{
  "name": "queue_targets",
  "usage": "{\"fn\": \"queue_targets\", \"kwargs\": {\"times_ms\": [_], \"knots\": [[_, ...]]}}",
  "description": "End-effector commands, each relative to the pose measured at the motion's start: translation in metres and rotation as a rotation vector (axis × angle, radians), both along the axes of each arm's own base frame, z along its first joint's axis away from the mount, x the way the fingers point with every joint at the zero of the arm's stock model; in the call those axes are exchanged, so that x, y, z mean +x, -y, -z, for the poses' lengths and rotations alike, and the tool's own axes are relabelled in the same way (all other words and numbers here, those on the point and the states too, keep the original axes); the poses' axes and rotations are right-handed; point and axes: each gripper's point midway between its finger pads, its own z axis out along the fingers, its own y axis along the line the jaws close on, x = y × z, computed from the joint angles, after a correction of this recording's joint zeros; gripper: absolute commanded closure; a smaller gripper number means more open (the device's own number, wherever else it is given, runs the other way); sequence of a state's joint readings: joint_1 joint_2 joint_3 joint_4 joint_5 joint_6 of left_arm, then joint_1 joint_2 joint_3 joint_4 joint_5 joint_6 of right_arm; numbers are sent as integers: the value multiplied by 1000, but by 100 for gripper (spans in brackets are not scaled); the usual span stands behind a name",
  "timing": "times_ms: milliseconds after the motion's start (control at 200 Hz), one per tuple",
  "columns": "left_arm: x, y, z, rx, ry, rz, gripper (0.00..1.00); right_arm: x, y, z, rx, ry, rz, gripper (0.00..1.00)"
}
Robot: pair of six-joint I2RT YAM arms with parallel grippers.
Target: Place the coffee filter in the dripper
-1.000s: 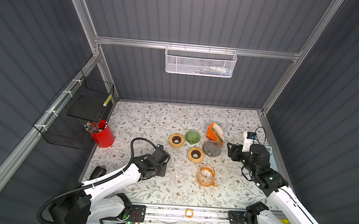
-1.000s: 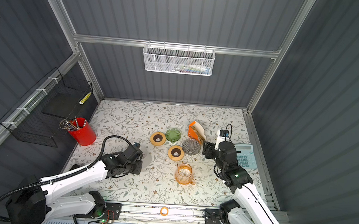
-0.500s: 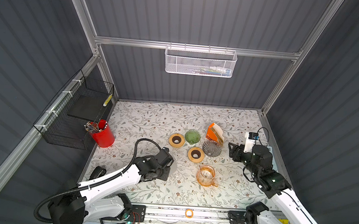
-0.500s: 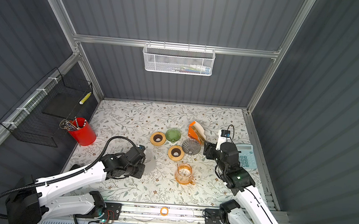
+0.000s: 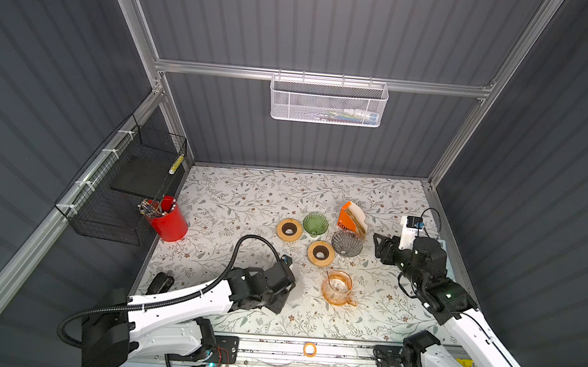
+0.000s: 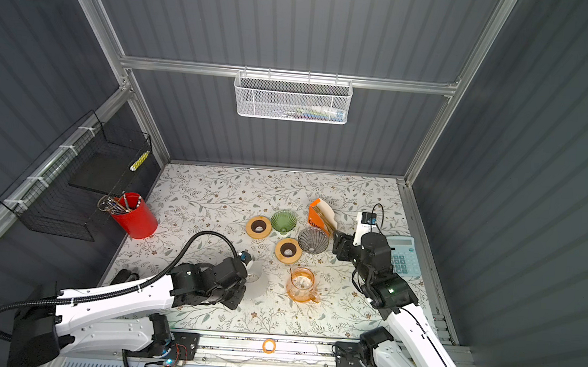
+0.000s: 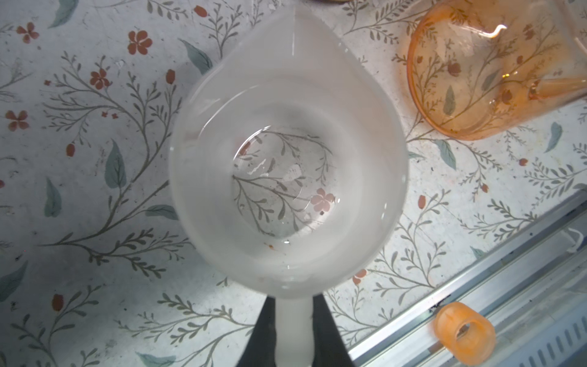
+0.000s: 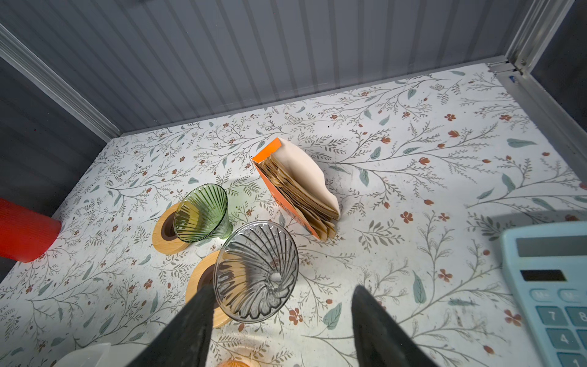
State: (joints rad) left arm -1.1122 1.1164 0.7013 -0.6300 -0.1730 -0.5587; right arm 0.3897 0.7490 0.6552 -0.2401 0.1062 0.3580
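Frosted jug (image 7: 286,95) pinched by its handle in left pincer (image 7: 293,317), likely keeping it clear | right pincer (image 8: 281,292) wide, empty, facing filters (image 8: 305,178) | filters stand on edge in orange box (image 8: 270,151) beyond its tips, tops exposed for pinching | grey dripper (image 8: 254,270) just ahead, unlined, awaiting one

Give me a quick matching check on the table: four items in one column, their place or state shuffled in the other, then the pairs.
Items
1. green dripper
2. grey dripper
3. orange box
4. frosted jug

Place or state
A. handle clamped in the left pincer
B. holds the paper filters
C. just in front of the open right pincer
D. beside the wooden ring nearer the back wall

Pairs: 1-D, 2-C, 3-B, 4-A
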Motion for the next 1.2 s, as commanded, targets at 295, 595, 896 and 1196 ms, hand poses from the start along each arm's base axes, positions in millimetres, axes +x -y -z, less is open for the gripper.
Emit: {"fn": "queue_targets", "kwargs": {"times_ms": [295, 595, 896, 1196], "knots": [[-1, 3, -4, -6, 46, -21, 93, 3, -5, -10, 6, 20, -21, 31], [-8, -5, 5, 9, 27, -28, 92, 4, -6, -8, 8, 15, -21, 30], [-9, -11, 11, 50, 20, -40, 73, 4, -6, -11, 11, 23, -21, 30], [-7, -38, 10, 137, 30, -134, 58, 3, -6, -15, 22, 30, -20, 30]]}}
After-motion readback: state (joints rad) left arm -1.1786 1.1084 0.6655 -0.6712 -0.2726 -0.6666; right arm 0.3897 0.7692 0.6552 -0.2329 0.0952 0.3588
